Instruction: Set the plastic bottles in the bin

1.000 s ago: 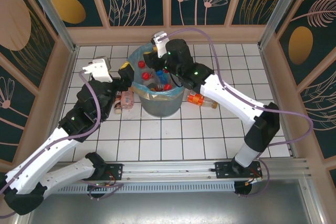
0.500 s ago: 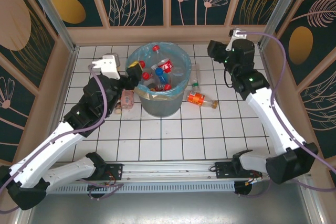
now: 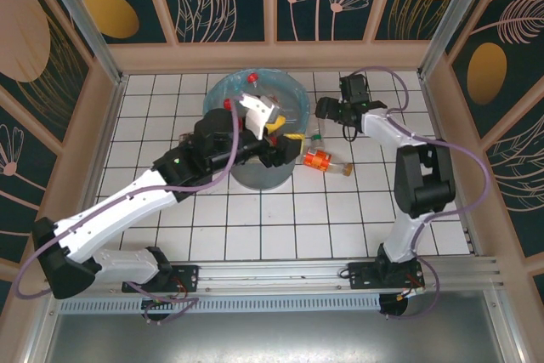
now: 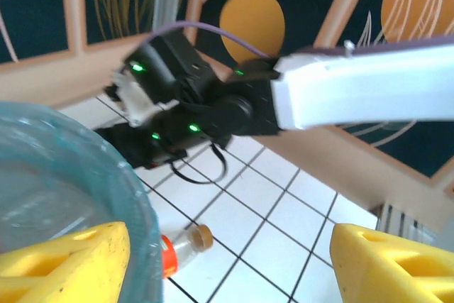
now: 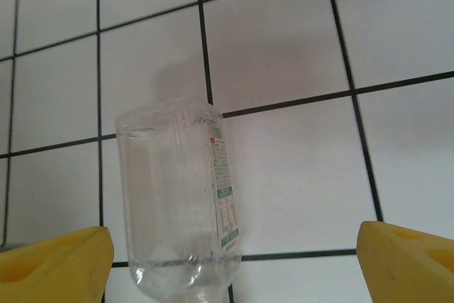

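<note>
Where the right gripper (image 5: 234,246) hangs with its yellow fingers spread wide and empty, a clear bottle (image 5: 179,196) lies on its side on the white tiles between them, clear of both, with a narrow white label printed in green. An orange-labelled bottle (image 3: 321,161) lies just right of the bin (image 3: 251,178). The left gripper (image 3: 285,133), likewise wide and holding nothing, sits over the bin's right rim, and bare table (image 3: 280,218) runs to the near and right edges.

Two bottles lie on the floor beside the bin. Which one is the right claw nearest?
The clear, white-labelled bottle, lying just ahead of the open right gripper. The orange-labelled bottle lies farther off.
</note>
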You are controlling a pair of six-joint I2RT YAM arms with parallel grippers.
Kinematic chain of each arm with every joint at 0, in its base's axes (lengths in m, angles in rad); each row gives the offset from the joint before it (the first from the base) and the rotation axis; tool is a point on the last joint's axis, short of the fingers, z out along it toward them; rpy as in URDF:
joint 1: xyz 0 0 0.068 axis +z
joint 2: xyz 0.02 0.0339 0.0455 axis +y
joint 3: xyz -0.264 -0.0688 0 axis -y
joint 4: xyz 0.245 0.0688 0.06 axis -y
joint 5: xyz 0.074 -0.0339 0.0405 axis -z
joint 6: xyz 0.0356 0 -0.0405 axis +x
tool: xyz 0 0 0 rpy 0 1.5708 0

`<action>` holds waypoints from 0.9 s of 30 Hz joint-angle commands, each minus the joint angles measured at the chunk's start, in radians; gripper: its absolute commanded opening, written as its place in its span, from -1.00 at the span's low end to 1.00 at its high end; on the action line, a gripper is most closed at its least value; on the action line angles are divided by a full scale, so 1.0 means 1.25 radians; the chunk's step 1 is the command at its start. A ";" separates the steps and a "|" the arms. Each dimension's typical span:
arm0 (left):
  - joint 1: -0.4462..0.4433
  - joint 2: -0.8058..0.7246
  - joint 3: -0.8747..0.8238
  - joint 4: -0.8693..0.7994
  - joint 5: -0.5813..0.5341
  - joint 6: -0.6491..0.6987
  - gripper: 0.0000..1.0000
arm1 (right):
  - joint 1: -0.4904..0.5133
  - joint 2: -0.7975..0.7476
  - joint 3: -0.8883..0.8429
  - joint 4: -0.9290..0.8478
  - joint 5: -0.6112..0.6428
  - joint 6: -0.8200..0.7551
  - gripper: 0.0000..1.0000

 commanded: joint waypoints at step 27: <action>-0.017 -0.020 -0.004 0.015 -0.105 0.015 0.51 | 0.035 0.205 0.221 -0.091 -0.031 -0.053 0.18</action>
